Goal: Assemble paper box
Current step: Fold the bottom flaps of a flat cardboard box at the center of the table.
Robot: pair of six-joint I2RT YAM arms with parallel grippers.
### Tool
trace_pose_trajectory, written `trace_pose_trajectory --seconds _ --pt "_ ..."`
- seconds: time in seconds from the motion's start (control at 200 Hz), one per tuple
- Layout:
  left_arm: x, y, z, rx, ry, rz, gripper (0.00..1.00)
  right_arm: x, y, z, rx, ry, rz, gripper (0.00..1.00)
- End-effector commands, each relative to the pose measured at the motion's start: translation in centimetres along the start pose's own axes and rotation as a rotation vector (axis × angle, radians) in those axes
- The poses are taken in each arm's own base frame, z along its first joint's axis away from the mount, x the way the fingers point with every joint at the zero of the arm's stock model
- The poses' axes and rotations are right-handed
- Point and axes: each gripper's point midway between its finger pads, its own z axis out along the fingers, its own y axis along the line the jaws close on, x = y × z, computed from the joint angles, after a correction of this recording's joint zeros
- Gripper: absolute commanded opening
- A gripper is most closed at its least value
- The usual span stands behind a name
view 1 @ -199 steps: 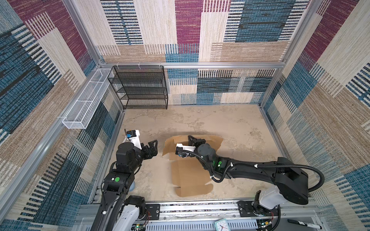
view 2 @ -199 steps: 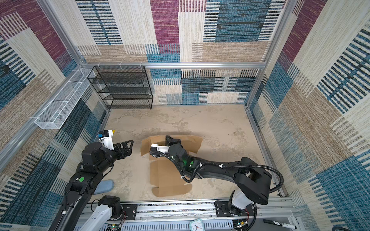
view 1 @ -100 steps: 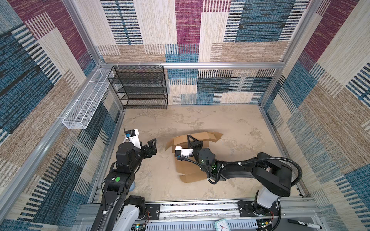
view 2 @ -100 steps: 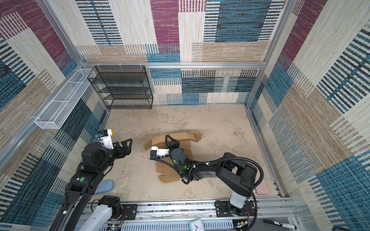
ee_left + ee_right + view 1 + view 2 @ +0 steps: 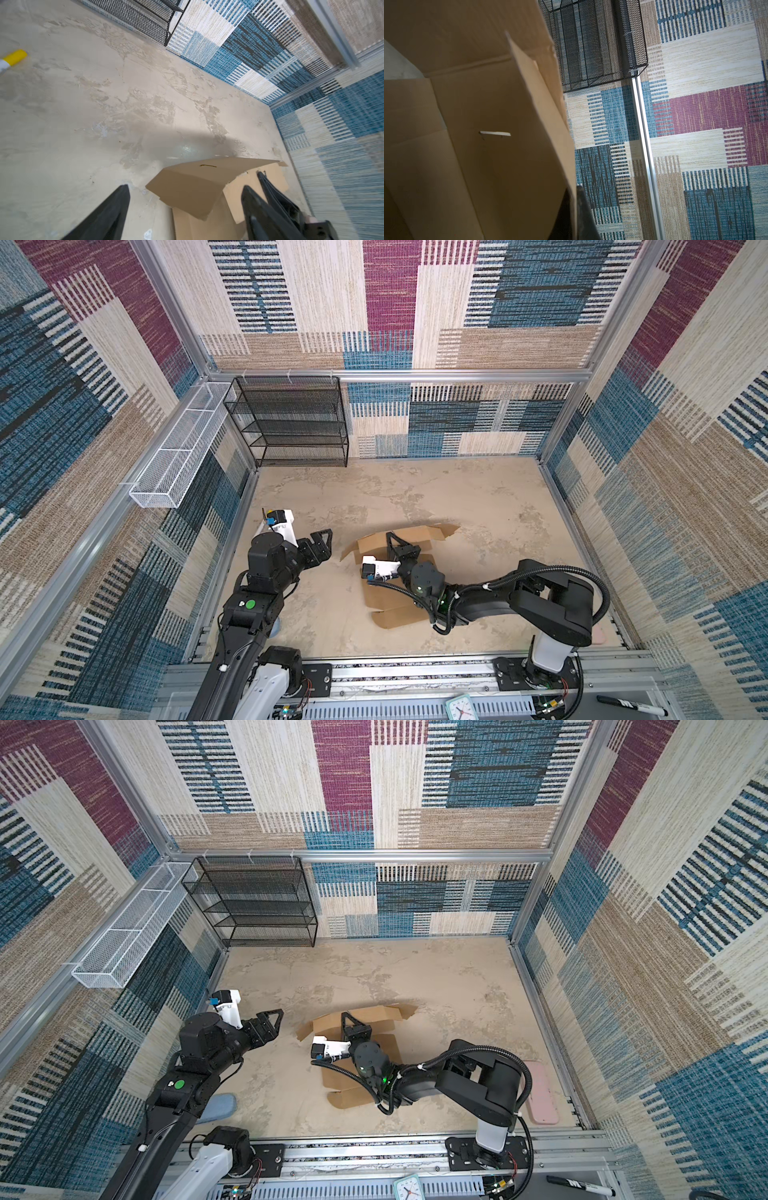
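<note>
**Right hand (image 5: 391, 536) pinching a lifted panel of the paper box (image 5: 395, 608)**

Over the box, the right hand is pressing its fingers together on the edge of a cardboard panel (image 5: 415, 536). In the right wrist view that edge is running down between the two dark fingers (image 5: 583, 209), and a small slit (image 5: 495, 134) is showing in the panel's face. In both top views the panel is rising from the far side of the box and bowing into a shallow arch. The rest of the box is lying flat on the bench (image 5: 436, 489), near the front middle and partly under the right arm (image 5: 498, 605). A side flap (image 5: 353, 549) at the panel's left end is jutting out toward the left hand (image 5: 322, 545).

The left hand is hovering just to the left of the box with its fingers (image 5: 112, 212) spread wide, gripping nothing and touching no cardboard. In the left wrist view the flap's corner is showing between them.

A black mesh shelf (image 5: 291, 423) is standing in the far left corner of the bench against the back wall. A white wire basket (image 5: 178, 448) is hanging on the left wall beside it.
</note>
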Motion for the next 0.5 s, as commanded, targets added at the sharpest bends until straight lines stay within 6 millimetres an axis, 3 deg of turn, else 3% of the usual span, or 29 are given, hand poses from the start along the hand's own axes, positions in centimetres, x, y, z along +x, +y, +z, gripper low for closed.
trace_pose_trajectory --seconds 0.0,0.165,0.351,0.496 --pt "1.0 -1.4 0.8 0.094 0.054 -0.156 0.87 -0.2 0.0 0.2 0.0 0.001 0.057 0.0" --pt "1.5 -0.4 1.4 0.027 0.09 -0.115 0.87 -0.5 1.5 0.3 -0.1 0.0 0.051 0.0" --pt "1.6 -0.6 2.0 0.036 0.116 -0.048 0.87 -0.8 2.1 0.2 -0.214 -0.002 0.072 0.0" --pt "1.8 -1.8 2.2 0.076 0.171 -0.122 0.87 -0.9 3.2 0.3 -0.336 0.011 0.071 0.0"
